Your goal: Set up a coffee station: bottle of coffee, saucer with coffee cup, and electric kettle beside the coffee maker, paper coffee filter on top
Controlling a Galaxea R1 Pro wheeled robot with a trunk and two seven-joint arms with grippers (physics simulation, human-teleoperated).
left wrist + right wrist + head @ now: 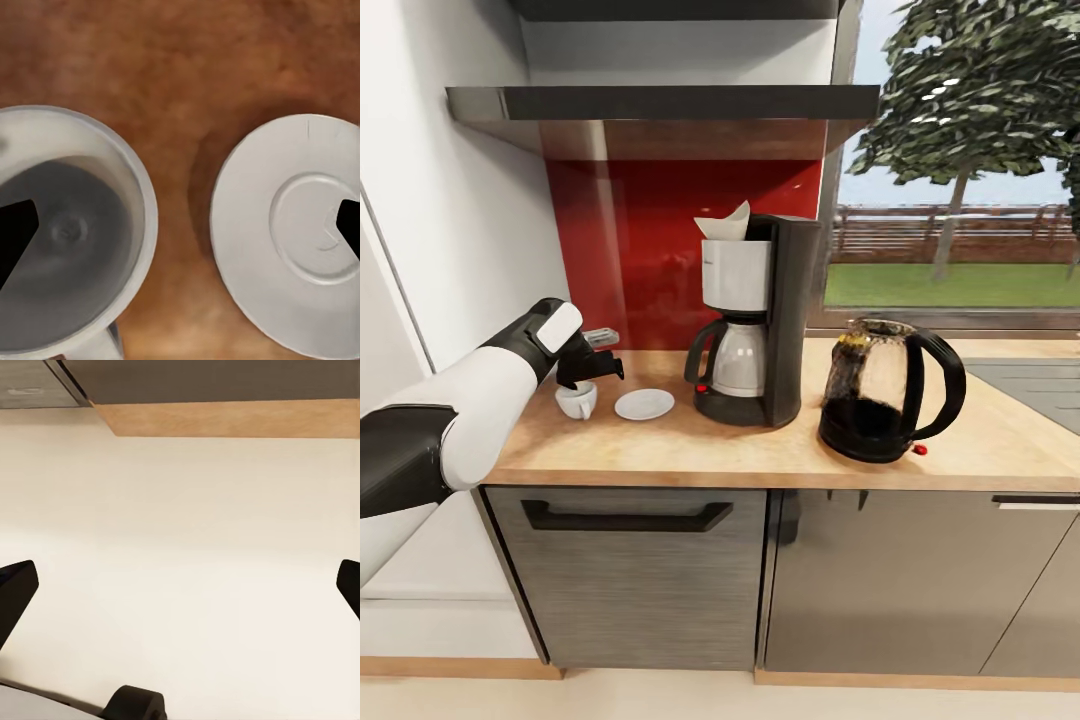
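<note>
The coffee maker (752, 320) stands on the countertop (760, 440), filter (724, 224) on top, kettle (888, 390) at its 3 o'clock. At its 9 o'clock, the saucer (644, 404) lies bare; the cup (576, 400) sits beside it, under the wide-open left gripper (588, 372). Cup placement remains; I see no coffee bottle.

No lettering, label, brand or number can be read on anything in these pictures.

Bright, even daylight (soft render blur), faint shadows, glossy backsplash (660, 250).
</note>
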